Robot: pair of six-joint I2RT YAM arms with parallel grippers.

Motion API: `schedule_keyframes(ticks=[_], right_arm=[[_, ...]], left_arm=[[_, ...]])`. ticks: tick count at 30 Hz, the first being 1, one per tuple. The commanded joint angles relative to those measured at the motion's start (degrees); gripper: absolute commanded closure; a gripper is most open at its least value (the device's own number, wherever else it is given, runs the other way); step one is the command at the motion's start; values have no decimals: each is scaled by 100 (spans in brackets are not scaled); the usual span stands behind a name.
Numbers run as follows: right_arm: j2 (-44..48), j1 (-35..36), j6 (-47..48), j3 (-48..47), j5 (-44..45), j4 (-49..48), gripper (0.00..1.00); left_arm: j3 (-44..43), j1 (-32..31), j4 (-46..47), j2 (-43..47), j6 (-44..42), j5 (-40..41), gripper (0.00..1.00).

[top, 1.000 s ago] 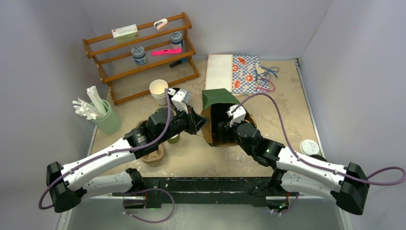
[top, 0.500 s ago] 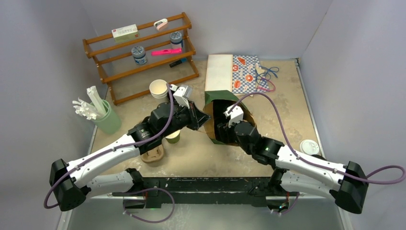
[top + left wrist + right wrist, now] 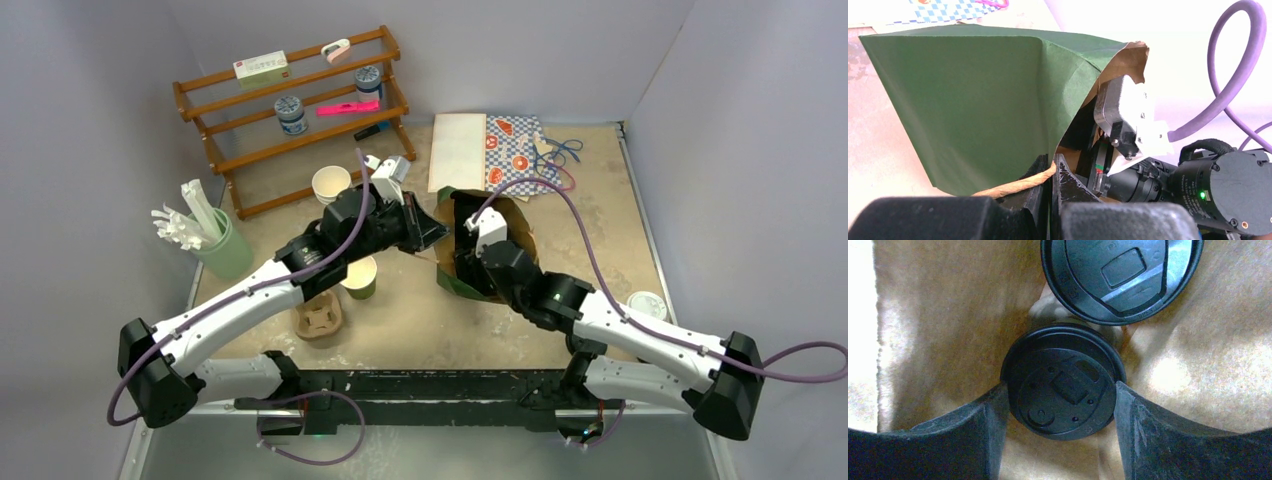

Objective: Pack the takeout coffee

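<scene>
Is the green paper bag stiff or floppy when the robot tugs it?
Probably floppy: the green paper bag is thin paper, its wall creased and bowed where the left gripper pinches its edge. Likely light too, so a push may slide or tip it.

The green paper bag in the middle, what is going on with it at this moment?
The left end effector pinches the green paper bag by its edge and holds it open. The right end effector is inside, closed around the black lid of the takeout coffee. A second black lid lies beside it.
</scene>
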State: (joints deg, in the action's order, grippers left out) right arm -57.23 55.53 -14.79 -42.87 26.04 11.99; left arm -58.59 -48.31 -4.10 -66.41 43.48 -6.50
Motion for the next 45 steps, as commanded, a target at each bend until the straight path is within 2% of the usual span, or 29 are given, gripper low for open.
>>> schedule_keyframes(ticks=[1,7,13,18,28,37,45], right_arm=[[-281,-24,-471,-386,34,1074,100],[-556,-24,-950,-888,52,1865,100],[-1236,-33,-1614,-1231,87,2807,100],[-1494,-57,-1847,-1322,-167,2955,100],[-1881,-789,-1680,-1979,-872,3171,100],[-2739,-1145,-1283,-2740,-1460,3534,100],[-3419,-1395,-1106,-3342,-1668,3815,100]], left_arm=[[-552,98,210,-12,242,-280,100],[-562,188,-11,-67,544,-236,100],[-899,395,-384,-474,693,-642,100],[-1301,542,-755,-791,744,-933,100],[-2034,903,-1390,-1119,1096,-1402,100],[-1763,1276,-1127,-1235,2060,-2054,100],[-1590,1430,-937,-1278,2266,-2200,100]])
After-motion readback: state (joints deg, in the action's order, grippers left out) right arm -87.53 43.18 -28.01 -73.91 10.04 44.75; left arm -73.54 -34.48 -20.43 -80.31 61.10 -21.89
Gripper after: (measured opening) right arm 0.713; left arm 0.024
